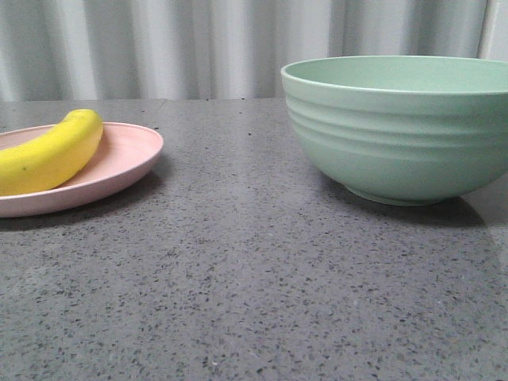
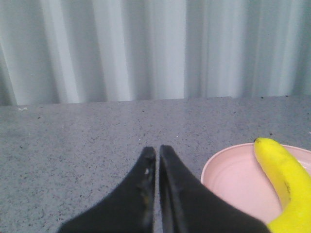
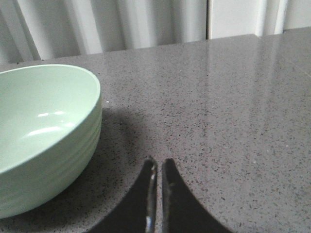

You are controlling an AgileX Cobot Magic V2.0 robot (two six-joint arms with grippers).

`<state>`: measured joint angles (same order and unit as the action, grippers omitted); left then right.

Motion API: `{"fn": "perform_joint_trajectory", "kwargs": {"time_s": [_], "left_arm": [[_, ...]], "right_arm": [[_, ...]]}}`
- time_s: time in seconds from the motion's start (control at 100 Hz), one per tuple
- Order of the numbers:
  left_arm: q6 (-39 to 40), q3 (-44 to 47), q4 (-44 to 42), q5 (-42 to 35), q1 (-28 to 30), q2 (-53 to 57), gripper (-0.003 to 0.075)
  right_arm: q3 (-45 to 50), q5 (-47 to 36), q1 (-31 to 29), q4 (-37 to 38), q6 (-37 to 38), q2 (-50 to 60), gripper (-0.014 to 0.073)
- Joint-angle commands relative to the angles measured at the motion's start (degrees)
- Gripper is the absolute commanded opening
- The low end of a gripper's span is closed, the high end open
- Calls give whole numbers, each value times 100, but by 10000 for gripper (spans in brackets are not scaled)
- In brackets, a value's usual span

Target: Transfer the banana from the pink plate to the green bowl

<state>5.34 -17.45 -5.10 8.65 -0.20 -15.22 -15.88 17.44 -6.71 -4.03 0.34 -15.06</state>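
Observation:
The yellow banana (image 1: 51, 152) lies on the pink plate (image 1: 127, 163) at the left of the front view. The green bowl (image 1: 401, 127) stands empty at the right. Neither gripper shows in the front view. In the left wrist view my left gripper (image 2: 157, 150) is shut and empty, low over the table, with the pink plate (image 2: 233, 179) and the banana (image 2: 286, 184) just beside it. In the right wrist view my right gripper (image 3: 159, 162) is shut and empty over the table, with the green bowl (image 3: 43, 131) close beside it.
A grey speckled table (image 1: 254, 278) carries everything. A pale pleated curtain (image 1: 198, 48) hangs behind the table's far edge.

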Motion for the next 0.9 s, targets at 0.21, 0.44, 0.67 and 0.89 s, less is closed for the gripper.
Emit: {"fn": "perform_joint_trajectory", "kwargs": {"time_s": [0.21, 0.44, 0.67, 0.89], "left_arm": [[45, -231, 29, -1126, 4, -728, 195], [45, -251, 54, -1682, 4, -914, 388], [72, -848, 472, -677, -256, -1541, 393], [72, -1425, 554, -279, -1282, -2453, 393]], "right_arm": [[-504, -536, 14, -24, -34, -917, -71], [-504, -335, 14, -24, -34, -946, -72], [-504, -384, 14, -24, -34, -946, -72], [-504, -384, 14, -24, -34, -946, -72]]}}
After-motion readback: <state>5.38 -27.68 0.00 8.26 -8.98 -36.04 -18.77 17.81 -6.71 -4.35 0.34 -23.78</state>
